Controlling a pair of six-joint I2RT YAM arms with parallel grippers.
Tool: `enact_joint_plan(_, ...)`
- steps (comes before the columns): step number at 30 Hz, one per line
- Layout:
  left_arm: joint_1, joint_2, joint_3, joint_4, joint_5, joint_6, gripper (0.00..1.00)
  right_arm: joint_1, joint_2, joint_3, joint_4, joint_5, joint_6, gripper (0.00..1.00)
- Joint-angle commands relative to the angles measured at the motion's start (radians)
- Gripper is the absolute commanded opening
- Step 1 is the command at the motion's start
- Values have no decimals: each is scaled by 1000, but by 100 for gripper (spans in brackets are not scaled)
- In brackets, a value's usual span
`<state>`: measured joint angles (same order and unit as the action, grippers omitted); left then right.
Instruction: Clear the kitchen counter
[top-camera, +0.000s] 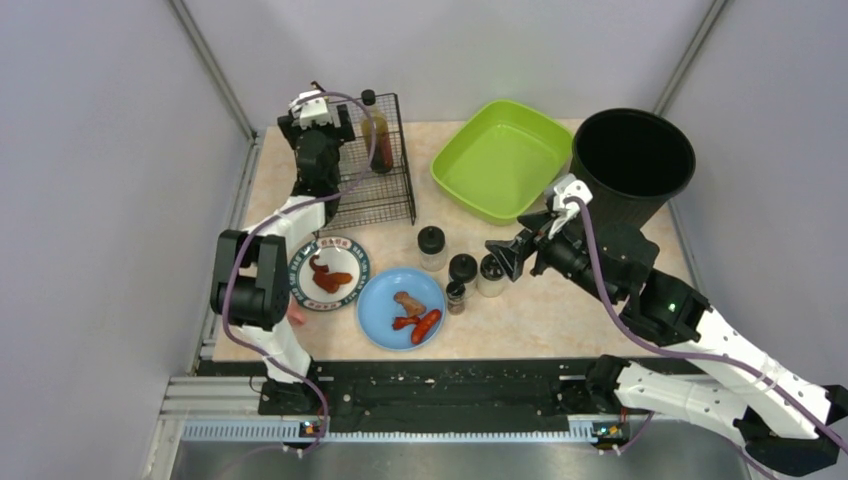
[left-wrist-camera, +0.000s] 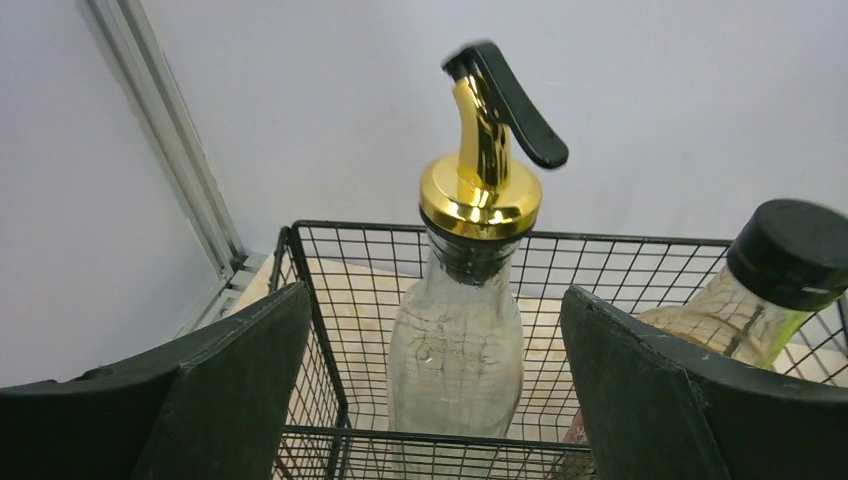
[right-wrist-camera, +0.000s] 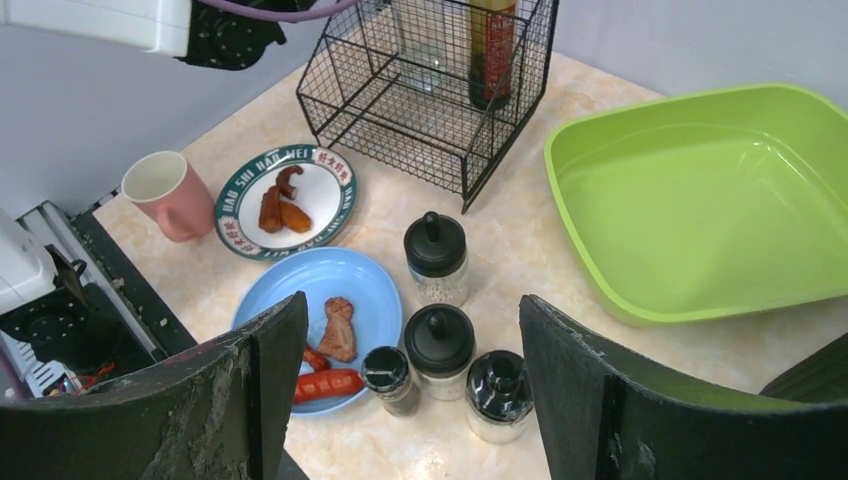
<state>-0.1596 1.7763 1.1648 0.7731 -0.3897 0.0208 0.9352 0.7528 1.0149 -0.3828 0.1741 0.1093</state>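
The beige marbled kitchen counter (top-camera: 520, 320) holds the items. My left gripper (top-camera: 338, 128) is open at the near side of a black wire rack (top-camera: 385, 195) at the back left. In the left wrist view the gripper (left-wrist-camera: 440, 385) is open. A clear glass bottle with a gold pourer (left-wrist-camera: 455, 340) stands in the rack between and beyond its fingers, untouched. A dark-capped sauce bottle (left-wrist-camera: 770, 280) stands beside it. My right gripper (top-camera: 507, 258) is open and empty above several black-lidded spice jars (right-wrist-camera: 438, 350).
A blue plate (top-camera: 385, 300) with sausages and a patterned plate (top-camera: 352, 255) with meat sit front left. A pink cup (right-wrist-camera: 165, 192) stands by the left edge. A green tub (top-camera: 500, 155) and a black bin (top-camera: 632, 160) stand at the back right.
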Motion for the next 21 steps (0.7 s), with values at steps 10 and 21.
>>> enact_joint_plan(10,2,-310,-72,-200,98,-146,99,12,48,147,-106,91,24,77)
enact_joint_plan(21,-4,-542,-155,-463,287,-316,99,12,139,230,-238,123,82,79)
